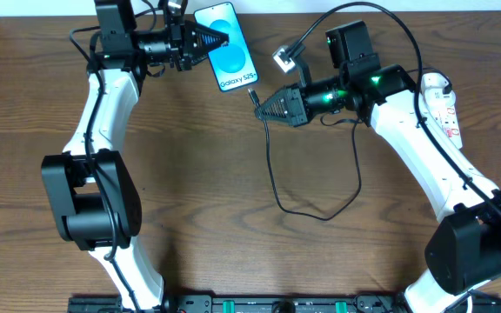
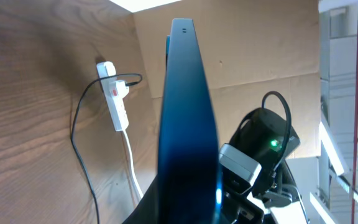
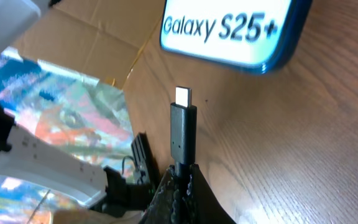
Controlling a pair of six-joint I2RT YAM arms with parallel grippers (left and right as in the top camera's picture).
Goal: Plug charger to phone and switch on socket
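Wooden table (image 1: 190, 200), left pincer (image 1: 222, 39) clamped on phone (image 1: 235, 63), right pincer (image 1: 260, 106) gripping charger (image 3: 183, 132) plug near phone, socket (image 1: 443, 103) far right

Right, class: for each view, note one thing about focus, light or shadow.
Overhead: even light, sharp, soft shadows on the table. Left wrist: the phone is a dark, blurred edge up close; the socket behind is sharper. Right wrist: the charger plug is crisp; the left background blurs.
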